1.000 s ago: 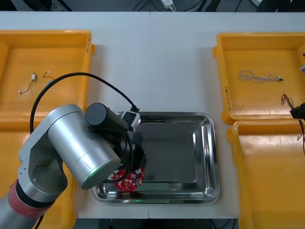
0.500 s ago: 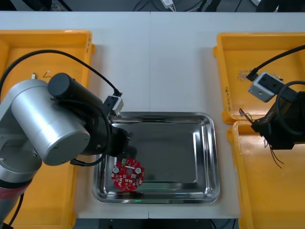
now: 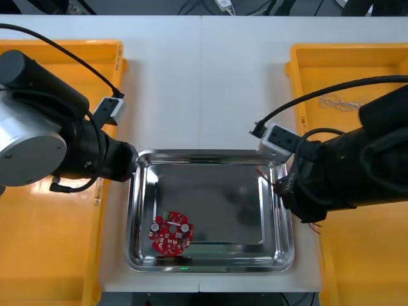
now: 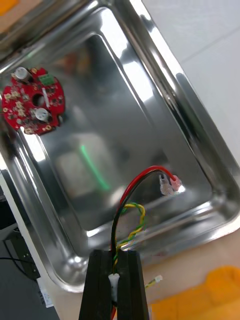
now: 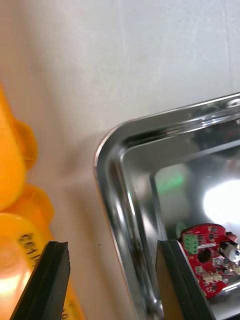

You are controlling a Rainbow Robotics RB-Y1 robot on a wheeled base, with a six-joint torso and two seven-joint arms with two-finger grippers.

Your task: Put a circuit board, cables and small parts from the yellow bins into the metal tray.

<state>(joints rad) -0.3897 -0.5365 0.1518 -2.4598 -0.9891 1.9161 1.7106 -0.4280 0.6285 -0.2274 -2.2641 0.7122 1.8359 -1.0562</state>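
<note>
The light table (image 3: 204,83) spans the front view, with a thin seam (image 3: 201,64) crossing its top (straight, running toward the far edge). Beyond that edge, dark cords (image 3: 191,7) and a small white object (image 3: 224,5) lie on dark floor.

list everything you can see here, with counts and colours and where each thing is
table: one, light, under everything
yellow bins: four, yellow, two at each side of the table
metal tray: one, bare and shiny, between the bins
circuit board: one, round and red, lying in the tray near its left side
blue and white cable: one, twisted, in the far bin on the right
red and yellow cable: one, hanging from the right pincer with its ends over the inside of the tray
left pincer: one, black fingers, open, above the tray's far left corner
right pincer: one, black fingers, shut on the red and yellow cable, at the tray's right side
</note>
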